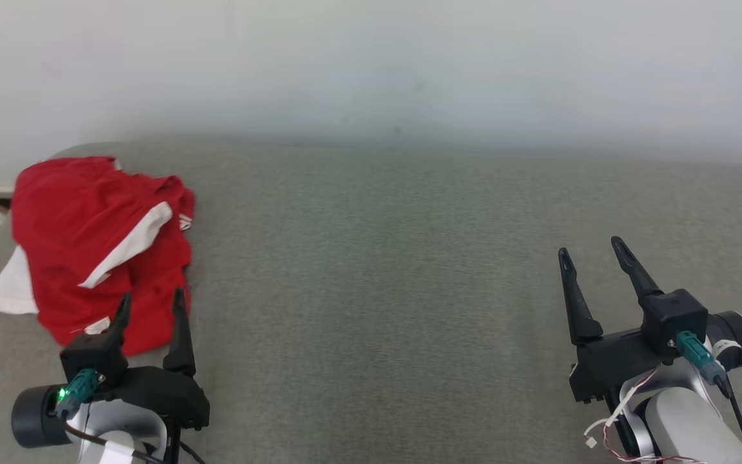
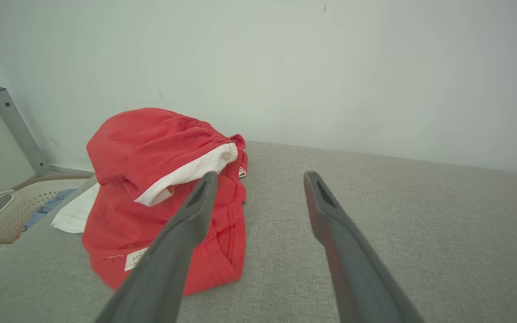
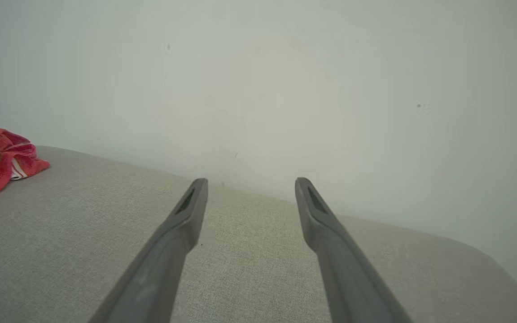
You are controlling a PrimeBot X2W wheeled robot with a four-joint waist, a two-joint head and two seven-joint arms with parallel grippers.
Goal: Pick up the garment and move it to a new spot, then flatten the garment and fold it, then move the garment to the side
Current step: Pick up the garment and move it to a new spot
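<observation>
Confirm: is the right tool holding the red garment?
No: the right tool is open and empty, well apart from the red garment crumpled at the far left of the head view.

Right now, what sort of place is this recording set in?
Probably a home laundry corner: a crumpled red-and-white garment lies on a grey upholstered surface against a plain wall, with a perforated laundry basket beside it.

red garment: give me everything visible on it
The garment is red woven-looking cloth with white bands, a gathered elastic edge and a small white label near its front hem. It lies crumpled in a heap at the left end of the grey cushion, near the wall. White cloth pokes out on its left. The open left gripper points at its near edge; contact can't be told.
</observation>
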